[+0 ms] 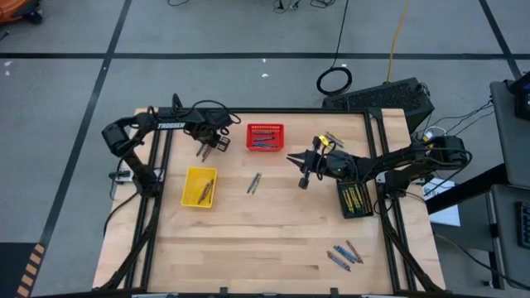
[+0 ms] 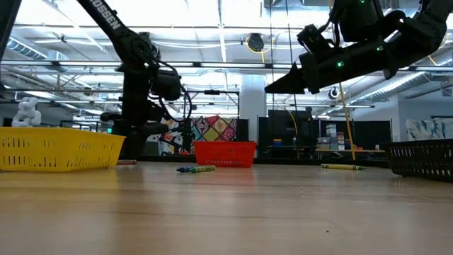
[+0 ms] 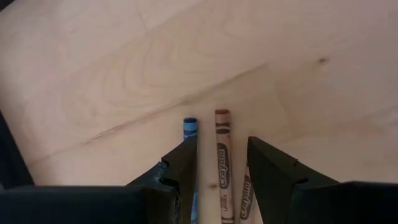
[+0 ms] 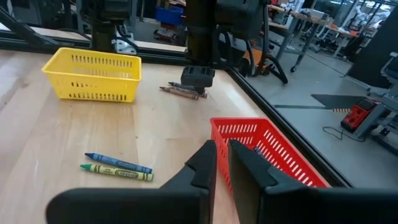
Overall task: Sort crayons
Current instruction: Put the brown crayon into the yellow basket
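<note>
Two claws were in play, and the left claw (image 3: 221, 177) was the busy one: down at the counter (image 1: 265, 240) just beside the red basket (image 1: 265, 137), fingers apart, straddling a brown crayon (image 3: 222, 155). A blue crayon (image 3: 189, 126) lay right alongside, just outside one finger (image 3: 180, 171), w/ another stick tucked by the other finger. That was the risk: close now and the finger could've pinched two at once, or nudged the blue one so it rolled off. Crayons are round and slick, so an off-centre squeeze probably meant a twist and a drop on the lift.

Right claw (image 4: 222, 165) hung above the counter near the red basket, fingers nearly together, nothing visibly held. Arms sat close around that basket, so any swing across risked a clip btwn them.

Elsewhere: a blue-and-green pair (image 1: 254, 183) mid-counter, a loose bunch (image 1: 344, 253) near the front edge, some already in the yellow basket (image 1: 199, 187) and the black basket (image 1: 355, 199). Wrong-colour drops stayed a possibility, imo.
</note>
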